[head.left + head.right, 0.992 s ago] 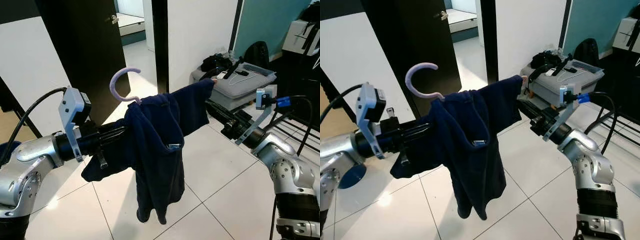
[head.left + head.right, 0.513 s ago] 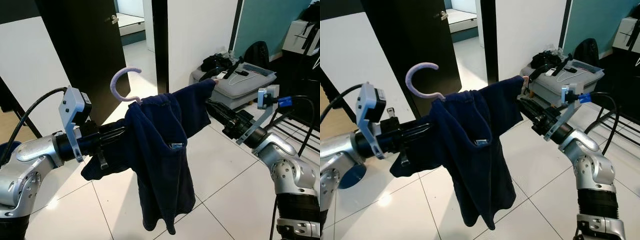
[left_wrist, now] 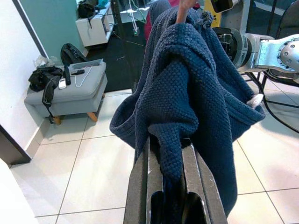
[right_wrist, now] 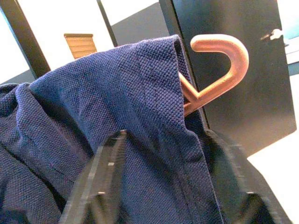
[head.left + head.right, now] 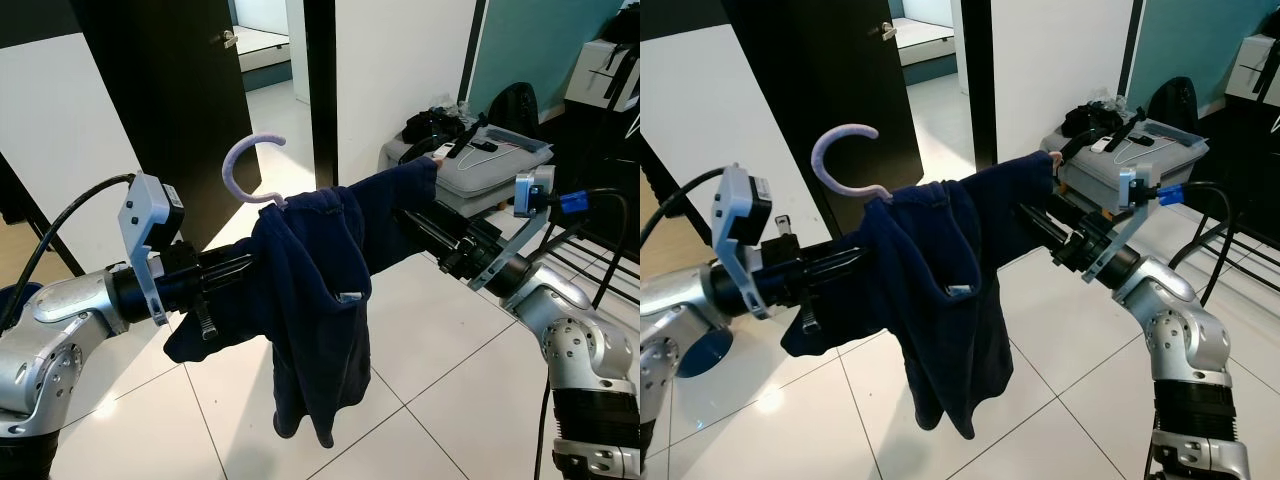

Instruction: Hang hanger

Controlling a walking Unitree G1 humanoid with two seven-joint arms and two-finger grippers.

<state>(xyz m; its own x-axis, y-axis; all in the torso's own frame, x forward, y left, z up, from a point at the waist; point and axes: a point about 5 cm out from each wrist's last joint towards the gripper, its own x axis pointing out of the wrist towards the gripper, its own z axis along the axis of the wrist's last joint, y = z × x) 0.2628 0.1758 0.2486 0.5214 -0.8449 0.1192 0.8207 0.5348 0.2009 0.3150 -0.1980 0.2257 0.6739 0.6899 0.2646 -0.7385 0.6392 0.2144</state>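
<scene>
A dark navy knit shirt (image 5: 312, 290) hangs on a pale pink hanger whose hook (image 5: 240, 165) sticks up above the collar. My left gripper (image 5: 232, 270) reaches in from the left and is shut on a fold of the shirt (image 3: 175, 116), which is pinched between its fingers (image 3: 142, 186). My right gripper (image 5: 422, 222) comes in from the right under the raised sleeve. In the right wrist view its fingers (image 4: 105, 177) stand wide apart on either side of the shirt's shoulder (image 4: 140, 116), with the hanger hook (image 4: 219, 60) just beyond.
A black door (image 5: 170, 90) and a white wall (image 5: 400, 70) stand behind. A grey padded stool (image 5: 490, 168) carries bags and cables at the back right. A black rack (image 5: 590, 240) is at the far right. White floor tiles (image 5: 450, 340) lie below.
My right gripper has slid further in under the sleeve toward the shirt's shoulder. The shirt's lower part has swung back and hangs shorter. The left arm is still.
</scene>
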